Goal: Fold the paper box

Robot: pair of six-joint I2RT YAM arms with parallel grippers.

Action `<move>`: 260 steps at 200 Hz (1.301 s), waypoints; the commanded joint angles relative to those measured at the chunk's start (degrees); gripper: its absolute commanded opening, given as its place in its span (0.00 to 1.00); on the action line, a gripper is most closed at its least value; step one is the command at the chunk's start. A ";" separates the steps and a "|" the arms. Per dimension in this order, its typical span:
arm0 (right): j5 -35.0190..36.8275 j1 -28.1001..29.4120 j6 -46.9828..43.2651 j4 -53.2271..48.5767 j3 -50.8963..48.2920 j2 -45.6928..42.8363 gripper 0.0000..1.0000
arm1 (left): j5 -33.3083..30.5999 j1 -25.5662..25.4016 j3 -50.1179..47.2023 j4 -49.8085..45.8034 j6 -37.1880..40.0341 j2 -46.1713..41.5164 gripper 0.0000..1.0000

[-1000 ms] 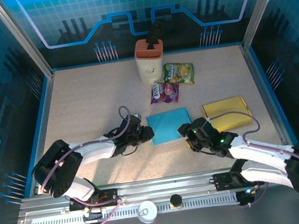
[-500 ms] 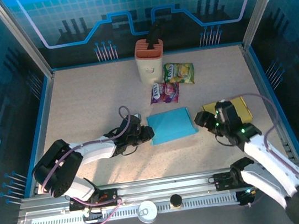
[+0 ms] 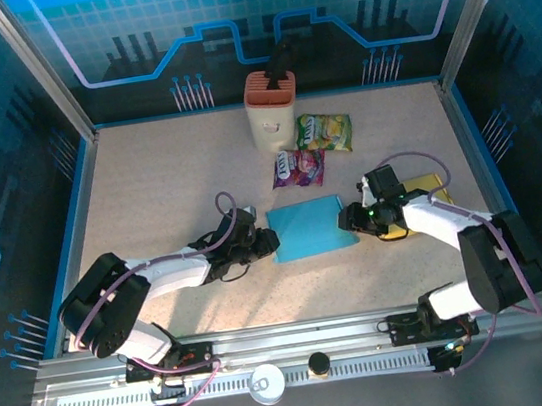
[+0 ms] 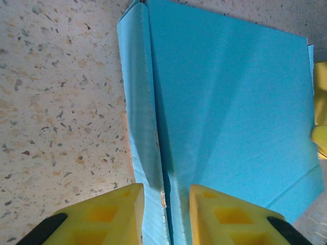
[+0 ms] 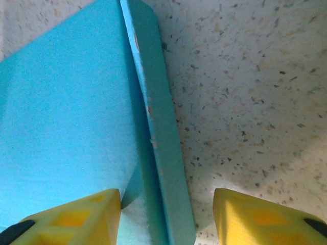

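The blue paper box [image 3: 310,226] lies flat in the middle of the table. My left gripper [image 3: 269,247] is at its left edge. In the left wrist view the box [image 4: 230,117] has a raised side flap, and the left gripper [image 4: 166,204] is part open around that flap with a yellow finger [image 4: 117,212] on each side. My right gripper [image 3: 349,220] is at the box's right edge. In the right wrist view the box [image 5: 61,112] shows its right flap standing up between the jaws of the right gripper [image 5: 167,214], which is open; the right finger is clear of the flap.
A gold pouch [image 3: 430,186] lies just right of the box, partly under my right arm. Behind the box are a purple snack pack [image 3: 298,168], a green-yellow snack pack [image 3: 325,132] and a white container with an orange top [image 3: 271,110].
My right arm has moved a short way at the box's right edge, and its jaws have narrowed around the flap. The left arm and the box have stayed put.
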 commanded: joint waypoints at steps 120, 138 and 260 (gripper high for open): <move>-0.25 1.73 -0.87 2.30 -1.60 -0.28 0.33 | -0.94 0.09 -0.16 -2.14 1.95 2.15 0.23; -1.60 1.08 -1.49 1.96 -1.19 -0.35 0.33 | -0.93 0.17 -0.16 -2.20 2.33 2.38 0.21; -13.36 -2.92 -6.87 4.89 2.16 4.92 0.72 | -2.63 0.91 -3.48 0.38 1.09 3.04 0.12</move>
